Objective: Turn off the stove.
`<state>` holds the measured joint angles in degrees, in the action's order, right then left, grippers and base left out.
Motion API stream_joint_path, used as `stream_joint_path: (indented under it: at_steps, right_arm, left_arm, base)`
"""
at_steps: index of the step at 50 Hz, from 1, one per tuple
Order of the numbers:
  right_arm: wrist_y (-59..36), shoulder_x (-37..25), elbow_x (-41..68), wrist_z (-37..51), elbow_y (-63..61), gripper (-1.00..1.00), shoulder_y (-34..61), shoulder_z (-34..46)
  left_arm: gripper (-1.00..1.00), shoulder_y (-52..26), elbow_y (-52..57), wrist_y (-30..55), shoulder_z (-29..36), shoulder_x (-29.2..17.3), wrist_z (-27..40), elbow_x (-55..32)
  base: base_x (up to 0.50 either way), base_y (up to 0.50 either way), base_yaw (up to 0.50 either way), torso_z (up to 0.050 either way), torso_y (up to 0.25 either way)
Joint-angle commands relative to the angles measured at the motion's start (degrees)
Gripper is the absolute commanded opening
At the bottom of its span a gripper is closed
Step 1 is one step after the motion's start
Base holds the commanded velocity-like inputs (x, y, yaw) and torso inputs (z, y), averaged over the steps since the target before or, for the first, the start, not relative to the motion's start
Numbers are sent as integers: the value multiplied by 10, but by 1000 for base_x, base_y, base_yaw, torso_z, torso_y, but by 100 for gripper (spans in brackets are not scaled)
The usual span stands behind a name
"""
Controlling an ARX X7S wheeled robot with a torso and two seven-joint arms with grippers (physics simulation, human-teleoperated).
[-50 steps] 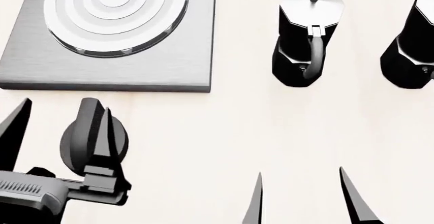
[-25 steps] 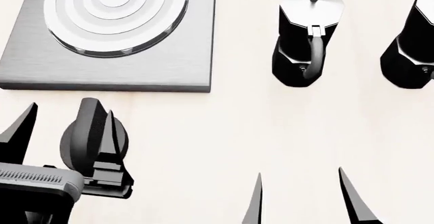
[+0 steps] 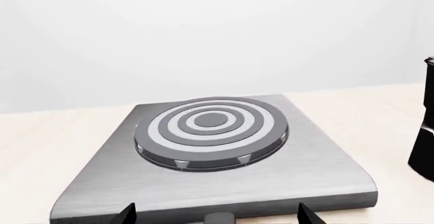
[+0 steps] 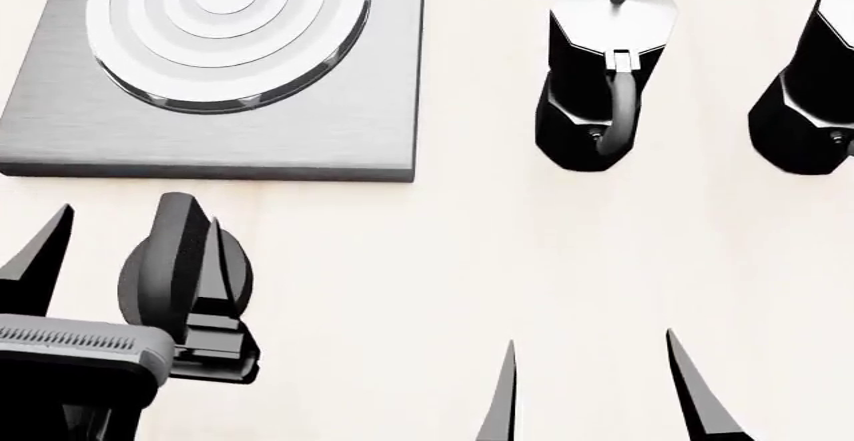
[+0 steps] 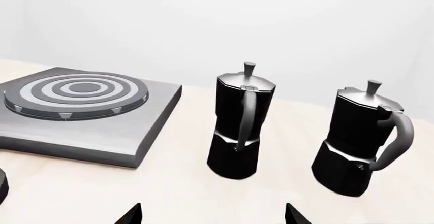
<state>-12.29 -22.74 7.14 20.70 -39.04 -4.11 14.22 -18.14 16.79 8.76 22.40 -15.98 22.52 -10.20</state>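
The stove (image 4: 227,71) lies flat on the pale counter (image 4: 534,261) toward its far left part, with the round burner (image 4: 220,21) of grey and white rings on top. Its black knob (image 4: 167,261) stands apart, just in front of the stove's near edge. The left gripper (image 4: 127,261) is spread open around the knob, one finger (image 4: 40,261) on its left side and the other finger across its right part; whether the fingers touch it, I cannot tell. The right gripper (image 4: 594,386) hangs open over the bare counter, holding nothing. Two moka pots (image 5: 239,127) (image 5: 359,137) stand upright to the right of the stove.
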Motion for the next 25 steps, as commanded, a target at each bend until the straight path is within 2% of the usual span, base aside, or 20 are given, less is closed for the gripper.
stream_joint_path:
  at_steps: [1,25]
  right_arm:
    - [6,10,-8,-13,4,100,-1,-14]
    - [7,7,-6,-10,5,100,0,-11]
  left_arm:
    - [100,-1,-9,-5,-14,11,-14,6]
    - [100,-4,-31,-18,-14,9,-7,4]
  base:
    - [0,0,0,0,0]
    - [0,0,0,0,0]
